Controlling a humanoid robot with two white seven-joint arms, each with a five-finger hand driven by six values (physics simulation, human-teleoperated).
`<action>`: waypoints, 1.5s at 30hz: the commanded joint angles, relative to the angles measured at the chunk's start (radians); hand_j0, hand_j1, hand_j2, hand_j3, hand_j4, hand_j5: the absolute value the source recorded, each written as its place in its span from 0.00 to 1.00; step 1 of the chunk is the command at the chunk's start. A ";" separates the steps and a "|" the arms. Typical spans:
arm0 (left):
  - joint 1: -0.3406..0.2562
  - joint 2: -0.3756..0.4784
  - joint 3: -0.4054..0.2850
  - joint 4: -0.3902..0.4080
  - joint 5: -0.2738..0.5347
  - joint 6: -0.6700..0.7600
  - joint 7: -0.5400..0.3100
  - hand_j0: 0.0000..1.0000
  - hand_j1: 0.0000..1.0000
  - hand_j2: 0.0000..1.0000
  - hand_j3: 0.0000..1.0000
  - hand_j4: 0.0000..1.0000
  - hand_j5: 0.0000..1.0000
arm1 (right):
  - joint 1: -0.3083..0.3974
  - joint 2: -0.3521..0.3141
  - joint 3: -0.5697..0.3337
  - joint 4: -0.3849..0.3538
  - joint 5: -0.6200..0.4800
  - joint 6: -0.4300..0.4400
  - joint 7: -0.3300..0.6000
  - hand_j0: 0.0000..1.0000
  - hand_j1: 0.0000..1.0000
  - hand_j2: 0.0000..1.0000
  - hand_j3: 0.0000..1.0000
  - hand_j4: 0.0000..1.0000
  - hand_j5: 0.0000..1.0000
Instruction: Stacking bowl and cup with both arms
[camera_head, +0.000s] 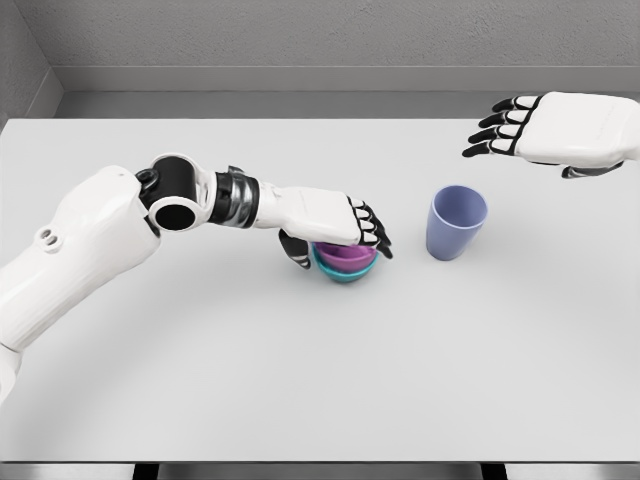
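Here, on my feed: two nested bowls, a magenta bowl (345, 256) sitting inside a teal bowl (345, 273), near the middle of the pale grey counter (300, 380). My left robot hand (335, 225) lies over them, fingers draped across the top and thumb at the near-left side, not gripping the stack. A lavender cup (456, 222) stands upright to the right, apart from the bowls. My right robot hand (545, 135) hovers beyond the cup, fingers loosely extended, holding nothing.
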 joint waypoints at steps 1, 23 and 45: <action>0.000 0.003 0.000 0.000 0.007 0.003 0.000 1.00 1.00 1.00 1.00 1.00 1.00 | -0.002 -0.001 0.000 0.000 -0.003 0.002 0.000 1.00 1.00 1.00 1.00 1.00 1.00; 0.158 0.414 0.290 0.052 0.306 0.003 -0.003 1.00 1.00 1.00 1.00 1.00 1.00 | -0.008 0.102 0.124 0.000 0.002 0.002 0.000 1.00 1.00 1.00 1.00 1.00 1.00; 0.196 0.395 0.284 0.044 0.278 0.003 -0.003 1.00 1.00 1.00 1.00 1.00 1.00 | 0.002 0.163 0.132 0.072 0.048 0.002 0.000 1.00 1.00 1.00 1.00 1.00 1.00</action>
